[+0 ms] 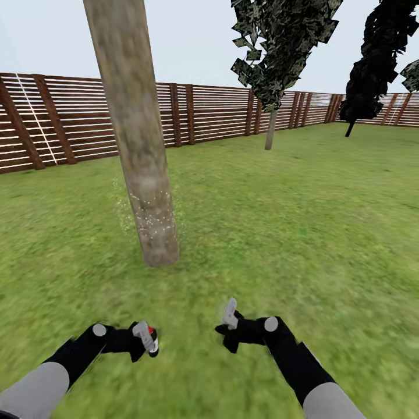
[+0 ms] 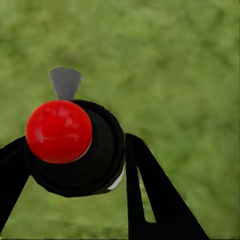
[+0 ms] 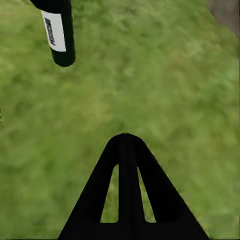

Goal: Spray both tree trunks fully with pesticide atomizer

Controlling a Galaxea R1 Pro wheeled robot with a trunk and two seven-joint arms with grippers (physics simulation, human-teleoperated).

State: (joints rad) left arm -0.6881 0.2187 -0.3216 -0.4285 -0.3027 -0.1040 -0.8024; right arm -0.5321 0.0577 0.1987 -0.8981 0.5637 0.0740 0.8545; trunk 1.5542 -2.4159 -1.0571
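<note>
My left gripper [image 1: 145, 339] is shut on the pesticide atomizer [image 1: 152, 333], a small black bottle with a red cap, held low over the grass. In the left wrist view the atomizer [image 2: 75, 145] sits between the two black fingers [image 2: 150, 195]. The right wrist view catches its white-labelled body [image 3: 59, 35]. My right gripper [image 1: 230, 322] is shut with nothing in it, its fingers [image 3: 125, 150] pressed together over grass. The near tree trunk [image 1: 139, 145] stands ahead, left of centre, with white pesticide specks [image 1: 148, 209] around its lower part. A second tree [image 1: 270, 125] stands farther back.
A brown slat fence [image 1: 203, 113] runs across the back of the lawn. An all-black tree [image 1: 372, 64] stands at the far right by the fence. Open grass [image 1: 302, 221] stretches between the two pale trunks and to the right.
</note>
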